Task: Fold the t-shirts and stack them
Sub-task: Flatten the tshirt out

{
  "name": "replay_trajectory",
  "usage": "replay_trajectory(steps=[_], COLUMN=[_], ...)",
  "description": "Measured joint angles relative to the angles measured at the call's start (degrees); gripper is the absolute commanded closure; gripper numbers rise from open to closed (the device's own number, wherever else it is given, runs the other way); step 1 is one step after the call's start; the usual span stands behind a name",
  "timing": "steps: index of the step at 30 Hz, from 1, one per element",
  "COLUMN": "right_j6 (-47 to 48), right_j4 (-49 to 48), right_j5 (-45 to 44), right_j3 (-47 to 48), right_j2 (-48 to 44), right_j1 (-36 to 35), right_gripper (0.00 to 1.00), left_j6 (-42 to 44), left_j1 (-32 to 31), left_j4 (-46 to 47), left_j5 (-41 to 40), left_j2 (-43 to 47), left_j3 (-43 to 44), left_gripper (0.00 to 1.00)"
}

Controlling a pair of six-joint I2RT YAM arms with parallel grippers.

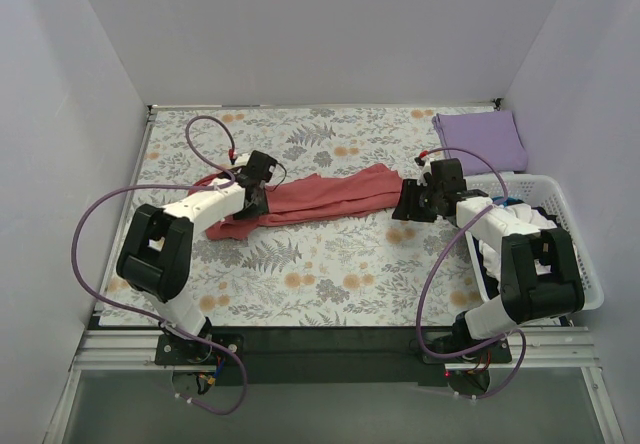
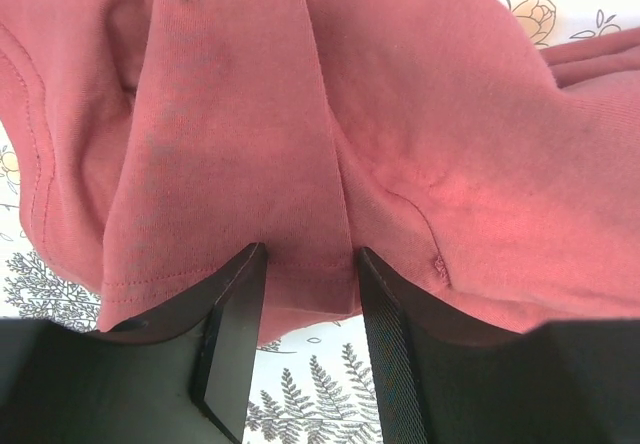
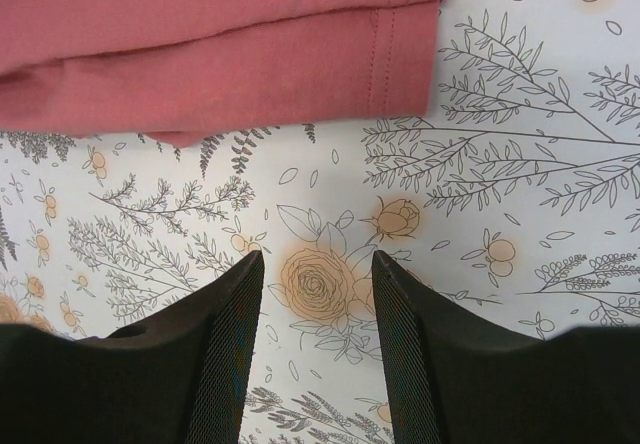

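Note:
A salmon-red t-shirt lies stretched out in a long bunched strip across the middle of the table. My left gripper is at its left end. In the left wrist view the gripper is open, with a hemmed fold of the red shirt between the fingertips. My right gripper is at the shirt's right end. In the right wrist view it is open and empty over the floral cloth, just short of the shirt's hemmed edge. A lavender-purple t-shirt lies folded at the back right.
A white slatted basket stands at the right edge beside my right arm, with pale cloth inside. The floral table cloth covers the table. Grey walls close in the back and both sides.

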State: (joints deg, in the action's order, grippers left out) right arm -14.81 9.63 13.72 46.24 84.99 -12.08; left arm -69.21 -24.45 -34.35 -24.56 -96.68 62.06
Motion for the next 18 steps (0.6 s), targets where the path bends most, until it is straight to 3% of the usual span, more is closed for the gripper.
replay_trajectory(steps=[8, 13, 18], right_j6=[0.0, 0.0, 0.0], right_j4=[-0.8, -0.8, -0.8], right_j5=[0.2, 0.1, -0.3], right_j3=[-0.1, -0.2, -0.3], right_j2=[0.0, 0.0, 0.0], right_j1=[0.0, 0.0, 0.0], right_gripper=[0.46, 0.46, 0.46], left_j6=[0.4, 0.6, 1.2], left_j1=[-1.6, -1.9, -1.9], left_j4=[0.0, -0.3, -1.7], left_j5=[-3.1, -4.0, -5.4], left_j2=[-2.3, -2.6, -1.2], left_j3=[0.3, 0.3, 0.5], left_gripper=[0.62, 0.88, 0.96])
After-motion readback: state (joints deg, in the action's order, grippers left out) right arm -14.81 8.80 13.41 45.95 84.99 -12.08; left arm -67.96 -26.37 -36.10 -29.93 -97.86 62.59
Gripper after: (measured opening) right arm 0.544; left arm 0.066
